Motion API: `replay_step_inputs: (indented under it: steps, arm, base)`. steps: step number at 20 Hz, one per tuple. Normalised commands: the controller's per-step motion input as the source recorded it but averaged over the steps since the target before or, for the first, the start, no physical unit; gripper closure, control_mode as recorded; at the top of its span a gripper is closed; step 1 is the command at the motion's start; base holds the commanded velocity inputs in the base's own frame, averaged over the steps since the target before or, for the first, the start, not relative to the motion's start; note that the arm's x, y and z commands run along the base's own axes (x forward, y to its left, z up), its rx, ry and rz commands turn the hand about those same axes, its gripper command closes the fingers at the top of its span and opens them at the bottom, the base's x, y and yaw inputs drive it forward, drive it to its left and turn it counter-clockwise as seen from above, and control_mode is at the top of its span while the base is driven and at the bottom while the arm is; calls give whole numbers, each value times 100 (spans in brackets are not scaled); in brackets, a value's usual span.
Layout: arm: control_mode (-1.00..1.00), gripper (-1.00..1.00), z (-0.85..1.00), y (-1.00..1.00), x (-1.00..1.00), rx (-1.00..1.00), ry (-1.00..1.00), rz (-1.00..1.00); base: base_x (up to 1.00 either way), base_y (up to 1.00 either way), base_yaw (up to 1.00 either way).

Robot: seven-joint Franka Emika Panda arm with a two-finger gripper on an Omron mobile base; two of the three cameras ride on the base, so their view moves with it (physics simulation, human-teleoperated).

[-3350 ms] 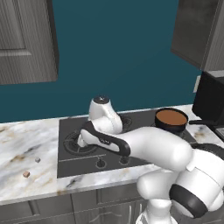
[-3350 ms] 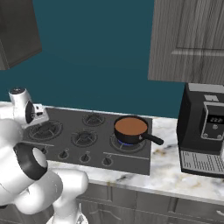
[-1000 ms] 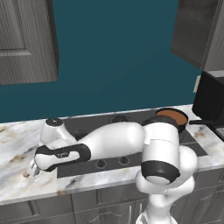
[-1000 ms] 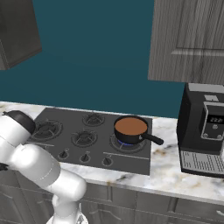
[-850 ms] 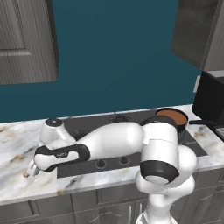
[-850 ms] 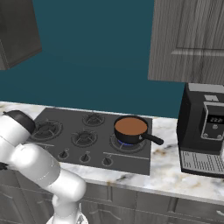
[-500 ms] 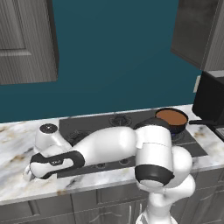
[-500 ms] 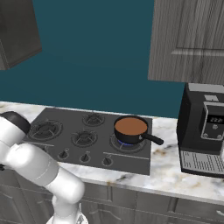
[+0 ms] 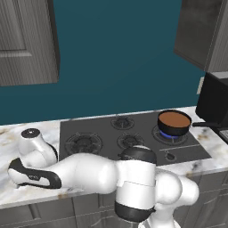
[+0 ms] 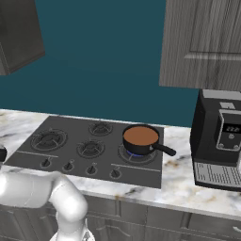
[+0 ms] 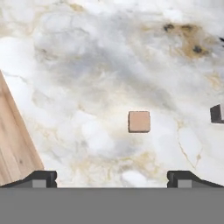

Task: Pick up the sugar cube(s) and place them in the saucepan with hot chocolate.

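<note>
Left base view: the white arm reaches far left and low over the marble counter (image 9: pixel 13 133), left of the black stove (image 9: pixel 133 138). The hand hangs just above the counter near its front edge; the fingers cannot be made out here.

To the right, on the stove's rear right burner over a blue flame, sits the saucepan (image 9: pixel 174 122), full of brown liquid, its black handle pointing right toward a dark coffee machine (image 9: pixel 216 100). It is well apart from the hand.

Right base view: the stove lies left of centre, the saucepan on its right rear burner, handle angled to the right front. The coffee machine stands on the counter at far right.

Hand view: the camera looks straight down at the marble. A wooden surface (image 11: pixel 13 144) enters at the left edge. The gripper (image 11: pixel 111 178) is spread wide with nothing between its two dark tips. One reddish-brown cube (image 11: pixel 139 121) lies on the marble between and beyond the tips, touching neither. A small dark object (image 11: pixel 216 113) shows at the right edge; what it is cannot be told.
</note>
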Motion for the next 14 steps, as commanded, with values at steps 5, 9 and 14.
replay_step_inputs:
  steps: [5,9,14]
  arm:
    - [-100,-100,-9,4,8,-2,6,0]
    - [-100,-100,-25,0,2,-3,3,0]
    - [-100,-100,-16,0,9,0,0,0]
  base:
    - [0,0,0]
    - [0,0,0]
    - [0,0,0]
